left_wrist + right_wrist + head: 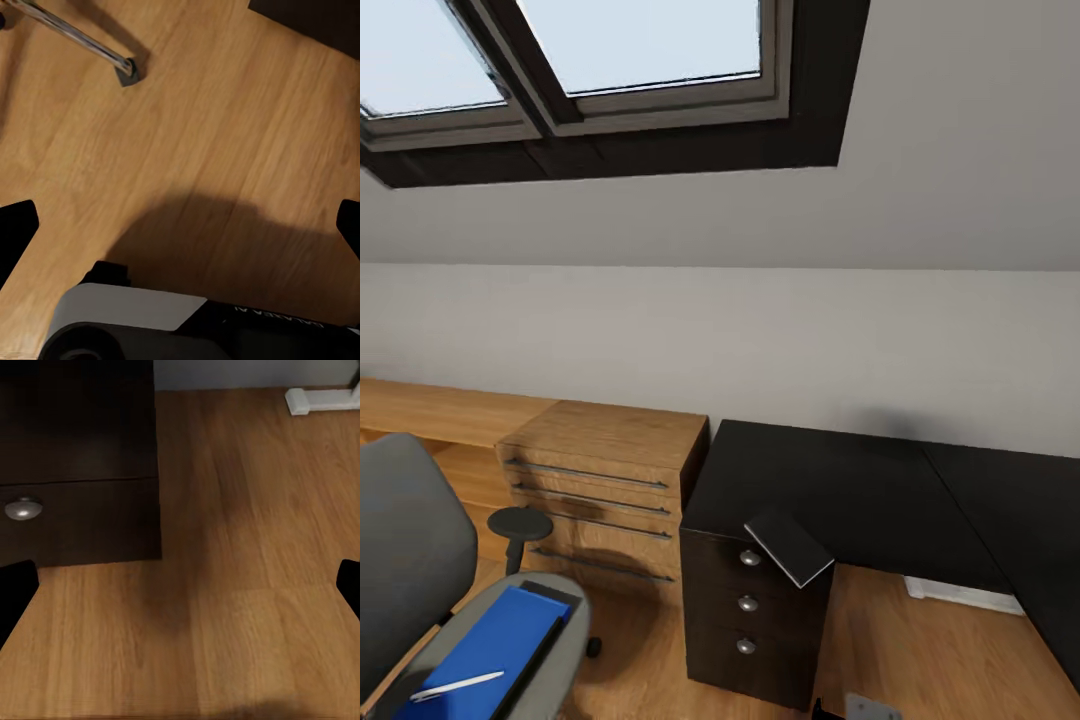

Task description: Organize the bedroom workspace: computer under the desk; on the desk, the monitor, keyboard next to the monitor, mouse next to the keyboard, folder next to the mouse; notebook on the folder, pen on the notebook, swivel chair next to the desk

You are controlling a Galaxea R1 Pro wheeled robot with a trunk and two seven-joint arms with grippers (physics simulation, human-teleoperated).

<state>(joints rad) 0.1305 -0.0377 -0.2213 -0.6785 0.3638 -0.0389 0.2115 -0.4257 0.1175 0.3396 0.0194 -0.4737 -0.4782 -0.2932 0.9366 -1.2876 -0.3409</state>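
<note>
The desk [860, 490] with its glossy black top stands at the right, its dark three-drawer unit [748, 603] under the near corner. The grey notebook [790, 545] lies at that corner and juts over the front edge. At the lower left is the swivel chair [400, 560]; the blue folder [500, 640] rests on its seat with the white pen [457, 686] lying on it. My left gripper [180, 225] is open above bare floor, near a chrome chair leg [82, 37]. My right gripper [180, 585] is open, facing the drawer unit [75, 457]. Monitor, keyboard, mouse and computer are out of view.
A low light-wood cabinet [605, 470] with long bar handles stands between chair and desk, against the wall. The desk's white foot [319, 399] rests on the wood floor [247, 547]. Skylight windows [640, 45] sit in the sloped ceiling. My own base [150, 322] is below the left gripper.
</note>
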